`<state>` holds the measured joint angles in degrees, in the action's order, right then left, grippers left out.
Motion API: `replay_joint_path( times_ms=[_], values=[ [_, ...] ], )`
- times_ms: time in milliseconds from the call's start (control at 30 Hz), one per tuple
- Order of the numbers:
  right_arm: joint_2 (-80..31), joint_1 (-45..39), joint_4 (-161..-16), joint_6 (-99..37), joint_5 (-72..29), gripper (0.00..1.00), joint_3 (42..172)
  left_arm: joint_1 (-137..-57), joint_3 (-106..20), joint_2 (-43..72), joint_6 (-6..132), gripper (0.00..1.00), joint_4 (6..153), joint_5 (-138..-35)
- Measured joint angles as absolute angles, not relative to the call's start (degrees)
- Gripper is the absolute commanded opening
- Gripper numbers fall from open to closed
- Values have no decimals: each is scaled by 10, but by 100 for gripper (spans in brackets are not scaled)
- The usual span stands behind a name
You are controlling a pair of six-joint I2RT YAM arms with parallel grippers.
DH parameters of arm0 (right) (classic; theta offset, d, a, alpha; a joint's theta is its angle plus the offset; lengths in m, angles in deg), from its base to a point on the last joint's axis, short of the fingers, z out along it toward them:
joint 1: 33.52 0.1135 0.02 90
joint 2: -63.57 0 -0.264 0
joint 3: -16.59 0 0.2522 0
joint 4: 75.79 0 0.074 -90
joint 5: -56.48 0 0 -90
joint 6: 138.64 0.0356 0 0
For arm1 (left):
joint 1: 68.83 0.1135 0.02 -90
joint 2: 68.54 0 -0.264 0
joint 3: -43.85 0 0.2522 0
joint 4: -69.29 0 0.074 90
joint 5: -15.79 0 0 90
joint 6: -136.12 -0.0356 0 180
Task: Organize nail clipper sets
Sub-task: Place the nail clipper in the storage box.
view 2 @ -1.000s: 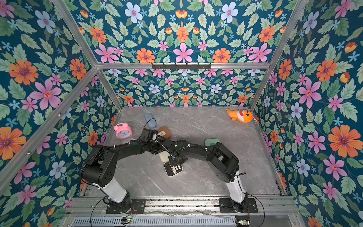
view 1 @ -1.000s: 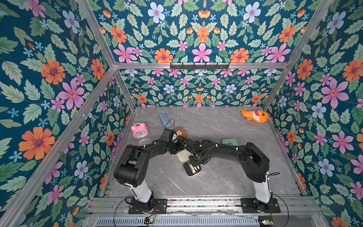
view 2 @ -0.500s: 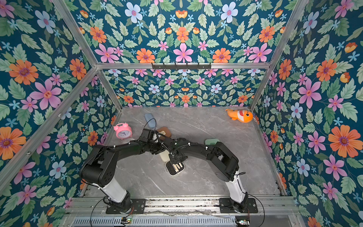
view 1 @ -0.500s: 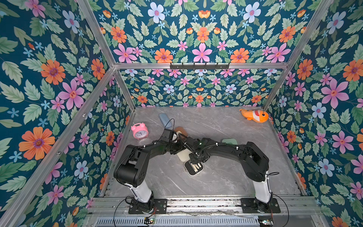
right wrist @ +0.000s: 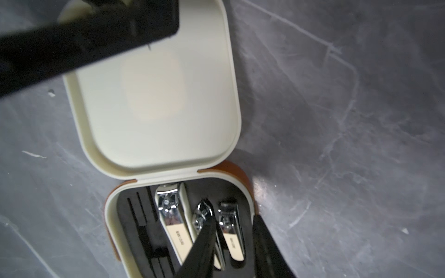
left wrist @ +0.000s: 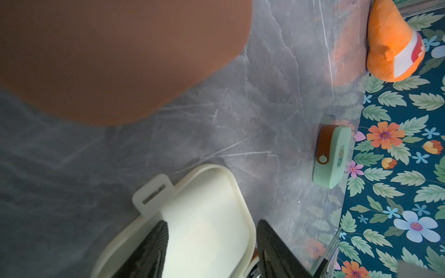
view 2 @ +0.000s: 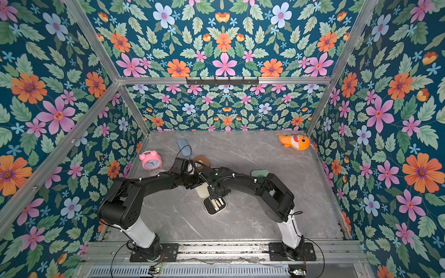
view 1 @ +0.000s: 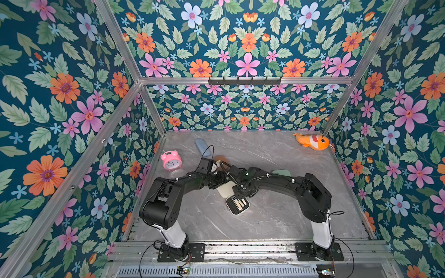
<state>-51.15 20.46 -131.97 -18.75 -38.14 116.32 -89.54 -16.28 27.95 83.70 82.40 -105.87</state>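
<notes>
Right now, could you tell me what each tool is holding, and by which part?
The left tool straddles the cream case's open lid. The right tool straddles the smallest clipper; a firm grip is unclear.

Three clippers (right wrist: 175,221) lie in the open case (right wrist: 115,207), lid (right wrist: 156,96) behind.

Brown case (left wrist: 115,55) blurred, cut off; mint case (view 1: 280,172) prob. half-hidden.

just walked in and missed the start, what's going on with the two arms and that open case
Two robot arms work over the open cream case in the middle of the table. The left end effector straddles the raised lid, its fingers either side of it. The right end effector is open, reaching into the black insert around the small clipper. A bigger clipper lies beside it. The mint green case sits closed, apart.
</notes>
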Motion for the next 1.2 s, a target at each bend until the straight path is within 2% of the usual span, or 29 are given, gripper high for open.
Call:
replay_joint_path(
  times_ms=[200, 933, 1200],
  values=[
    [-511, 201, -1317, -187, -376, 17, 1163, -895, -163, 279, 837, 62, 824, -1059],
    [-504, 193, -1276, -167, -349, 10, 1108, -895, -163, 281, 837, 62, 824, -1059],
    [-496, 190, -1271, -162, -342, 13, 1102, -895, -167, 283, 837, 62, 826, -1058]
  ],
)
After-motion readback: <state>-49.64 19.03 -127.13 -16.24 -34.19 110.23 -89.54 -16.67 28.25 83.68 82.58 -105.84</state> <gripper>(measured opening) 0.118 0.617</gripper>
